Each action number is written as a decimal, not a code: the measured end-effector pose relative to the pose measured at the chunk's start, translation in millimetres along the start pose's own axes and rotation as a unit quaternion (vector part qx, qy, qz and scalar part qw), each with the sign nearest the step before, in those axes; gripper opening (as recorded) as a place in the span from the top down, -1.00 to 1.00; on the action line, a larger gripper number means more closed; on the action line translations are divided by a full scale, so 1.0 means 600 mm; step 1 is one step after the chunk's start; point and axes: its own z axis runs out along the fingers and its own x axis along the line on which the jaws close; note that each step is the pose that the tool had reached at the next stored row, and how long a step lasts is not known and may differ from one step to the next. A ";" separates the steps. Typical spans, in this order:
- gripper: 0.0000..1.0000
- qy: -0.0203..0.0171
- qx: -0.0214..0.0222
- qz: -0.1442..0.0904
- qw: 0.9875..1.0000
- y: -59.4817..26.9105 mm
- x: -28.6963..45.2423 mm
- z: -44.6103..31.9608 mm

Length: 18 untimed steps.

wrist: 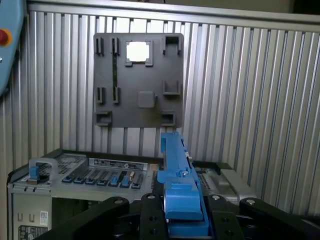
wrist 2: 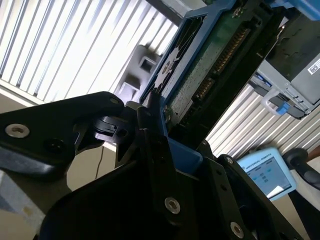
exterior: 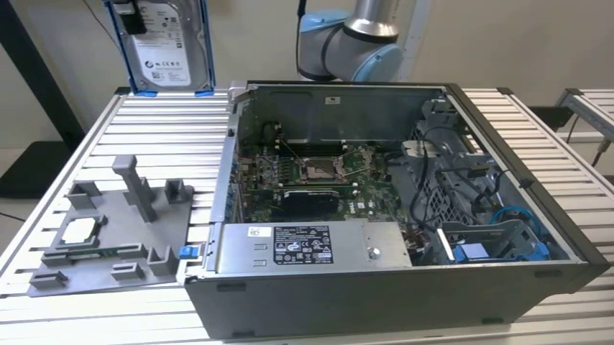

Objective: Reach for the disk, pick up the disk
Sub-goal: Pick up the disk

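Disk is shown held upright at the exterior view's upper left, raised near a corner of the slatted table and apart from the open computer case. In both wrist views the gripper is seen clamped on the disk's blue bracket. A grey fixture plate is laid beside the case.

PC case: open, centre-right of exterior view
table: slatted aluminium, under everything
power supply: labelled grey box, case front
motherboard: case centre
fixture plate: grey, lower left
chip: square, silver, on plate
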 end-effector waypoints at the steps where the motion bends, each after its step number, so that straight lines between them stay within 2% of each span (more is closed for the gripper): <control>1: 1.00 0.000 0.000 0.000 1.000 -0.002 0.000 0.000; 18: 1.00 0.000 0.000 0.000 1.000 -0.061 0.003 0.004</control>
